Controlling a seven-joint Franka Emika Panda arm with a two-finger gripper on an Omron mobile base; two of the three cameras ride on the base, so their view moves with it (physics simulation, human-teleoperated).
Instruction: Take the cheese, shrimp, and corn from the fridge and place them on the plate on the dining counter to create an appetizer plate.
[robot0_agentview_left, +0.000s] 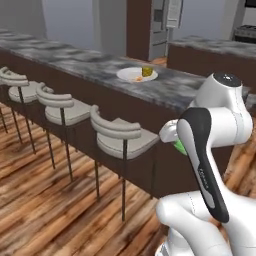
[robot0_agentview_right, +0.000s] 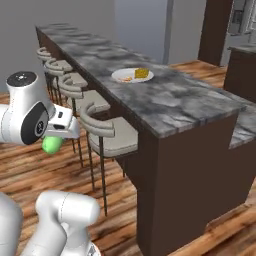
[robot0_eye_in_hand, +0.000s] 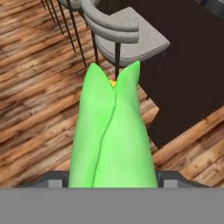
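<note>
The dining counter (robot0_agentview_left: 100, 65) runs long across the room, marbled grey top on a dark brown base, with wooden plank floor (robot0_agentview_left: 45, 200) below. Four grey cushioned stools (robot0_agentview_left: 122, 137) stand in a row against its near side. The fridge (robot0_agentview_left: 160, 25) stands far behind the counter, beside a second marbled counter (robot0_agentview_left: 215, 47).

The plate (robot0_agentview_right: 120, 75) rests on the dining counter top, toward its middle. On the plate lie the cheese (robot0_agentview_right: 142, 73), a yellow-orange wedge, and just beside it the shrimp (robot0_agentview_right: 128, 78), a tiny orange piece.

The corn (robot0_eye_in_hand: 113, 135) is off the counter, held low over the floor in front of the nearest stool. The gripper (robot0_agentview_right: 52, 142) pinches the corn between its fingers, green husk pointing ahead in the hand view.
</note>
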